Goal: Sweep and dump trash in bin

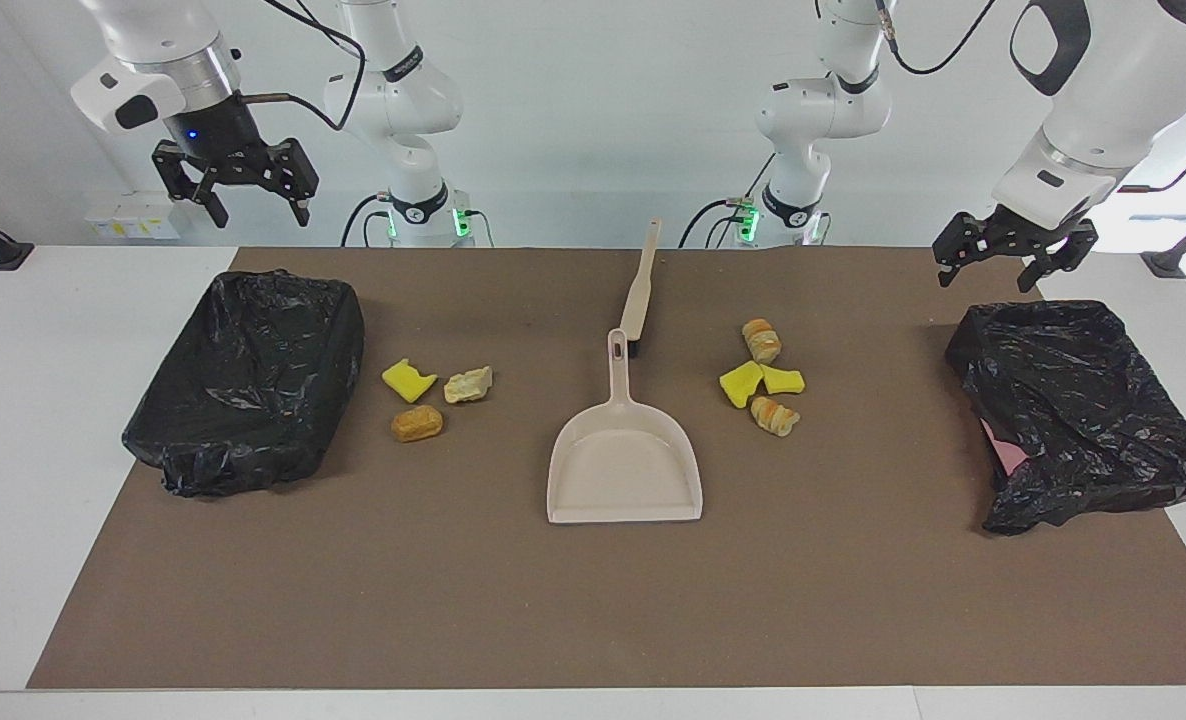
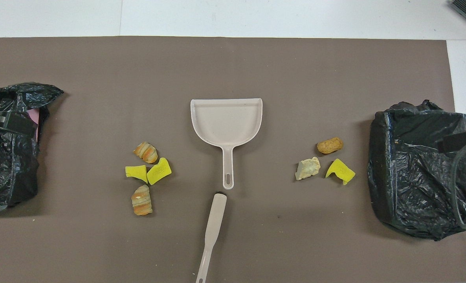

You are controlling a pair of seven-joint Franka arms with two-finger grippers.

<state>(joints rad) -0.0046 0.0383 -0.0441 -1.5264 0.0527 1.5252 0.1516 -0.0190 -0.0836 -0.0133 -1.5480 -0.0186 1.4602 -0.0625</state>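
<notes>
**Both grippers raised over the bins, trash lying on the mat**

Facing view: a white table carries a brown mat, against a pale wall. The right gripper hangs over the black-bagged bin at its own end, fingers spread wide and holding nothing. The left gripper hangs over the second black-bagged bin, fingers likewise apart and empty. Between the two grippers, on the mat, lies the beige plastic dustpan, and just nearer the robots the beige long-handled brush. The trash lies in two clusters: three lumps toward the right gripper's bin, four lumps toward the left gripper's bin.

Overhead view: the brown mat covers most of the table, with a white margin showing. The dustpan sits mid-mat, its handle pointing at the brush. Four yellow and bread-like pieces lie beside the pink-lined bin; three lie beside the other bin.
</notes>
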